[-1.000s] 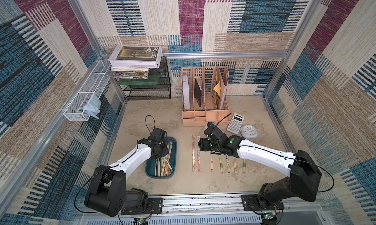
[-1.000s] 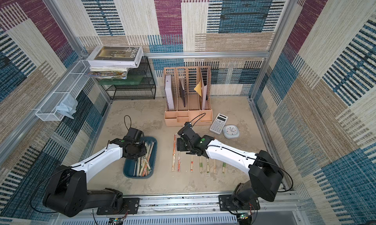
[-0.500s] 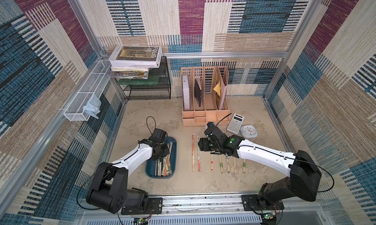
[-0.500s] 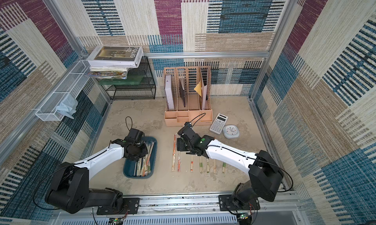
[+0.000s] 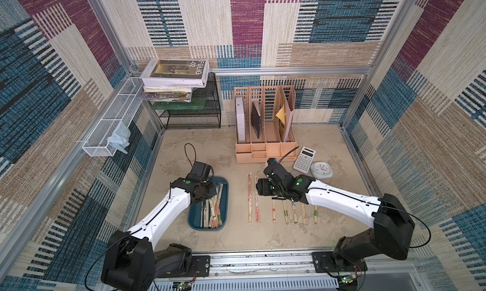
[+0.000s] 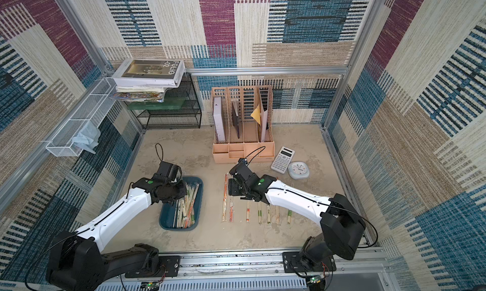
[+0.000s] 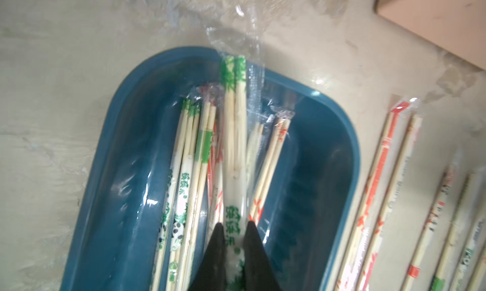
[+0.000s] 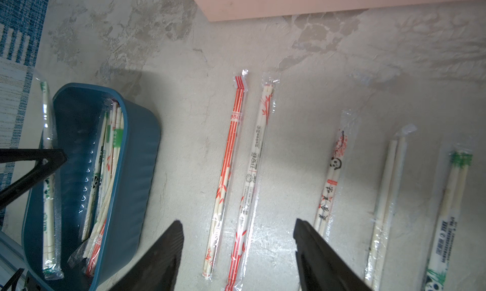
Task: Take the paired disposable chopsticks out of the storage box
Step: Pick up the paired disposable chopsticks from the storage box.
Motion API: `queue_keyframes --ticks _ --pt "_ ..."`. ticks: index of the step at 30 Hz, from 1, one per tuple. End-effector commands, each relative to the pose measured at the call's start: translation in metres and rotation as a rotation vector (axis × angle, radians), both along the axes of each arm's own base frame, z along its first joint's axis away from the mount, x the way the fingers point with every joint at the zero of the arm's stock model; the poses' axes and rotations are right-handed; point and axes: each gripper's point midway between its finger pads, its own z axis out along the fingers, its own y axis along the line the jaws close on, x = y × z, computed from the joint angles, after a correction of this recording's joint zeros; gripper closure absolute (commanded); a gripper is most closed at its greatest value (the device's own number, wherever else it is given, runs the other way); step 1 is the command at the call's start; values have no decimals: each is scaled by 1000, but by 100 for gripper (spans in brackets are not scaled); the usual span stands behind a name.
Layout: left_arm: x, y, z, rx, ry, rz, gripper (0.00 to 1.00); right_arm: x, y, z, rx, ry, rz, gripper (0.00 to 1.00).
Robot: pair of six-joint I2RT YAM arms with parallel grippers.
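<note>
While the beige table (image 5: 210,155) carried everything, the teal storage box (image 5: 207,228) sat on its left half, with a heap of paired disposable chopsticks (image 7: 189,158) inside. Seven more sleeved pairs (image 5: 285,210) lay in a row on the table near the box, apart from it. The right jaws stood wide apart over that row, holding nothing. The left jaws were pinched on one green-printed pair (image 7: 234,134), its far end past the box rim, perhaps lifted off the heap.

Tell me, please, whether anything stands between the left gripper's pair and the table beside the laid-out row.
Only the low rim of the storage box lies between. The left gripper grips the green-printed pair; the open right gripper hangs over the row's nearest pairs, perhaps crowding placement.
</note>
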Motion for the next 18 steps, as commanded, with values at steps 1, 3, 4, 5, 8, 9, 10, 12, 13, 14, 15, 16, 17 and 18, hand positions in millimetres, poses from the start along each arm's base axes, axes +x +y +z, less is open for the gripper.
queue_keyframes --ticks 1,3,4,5,8,9,10,12,13,14,15,16,17,18 --pt "0 -19 17 -46 -24 -96 100 1 -3 -2 -15 -1 -6 30" --pt "2 -30 26 -54 -43 -133 100 3 -5 -3 -14 2 -12 30" --pt "3 -36 30 -56 -50 -153 100 4 -7 -4 -18 1 -15 30" --pt "4 -42 32 -57 -54 -173 100 5 -8 -3 -15 1 -18 30" --pt "4 -66 34 -31 -58 -255 100 8 -16 -3 -10 4 -33 30" --pt "4 -75 33 -18 -55 -285 100 9 -19 -4 -7 4 -41 30" --pt "5 -83 31 -3 -50 -309 100 9 -22 -4 -6 6 -46 30" --pt "5 -95 24 28 -31 -343 100 11 -28 -3 -4 4 -60 30" --pt "6 -100 19 47 -22 -357 100 11 -31 -2 -3 4 -65 30" --pt "6 -103 16 59 -14 -364 100 12 -34 -2 -3 3 -71 30" --pt "7 -107 10 70 1 -370 100 12 -38 -1 0 2 -78 30" --pt "8 -110 5 80 11 -375 100 12 -40 0 3 -1 -83 30" --pt "9 -113 1 93 19 -380 100 11 -43 -2 2 3 -87 30" --pt "10 -116 -4 100 24 -382 100 11 -45 -2 5 3 -93 30"
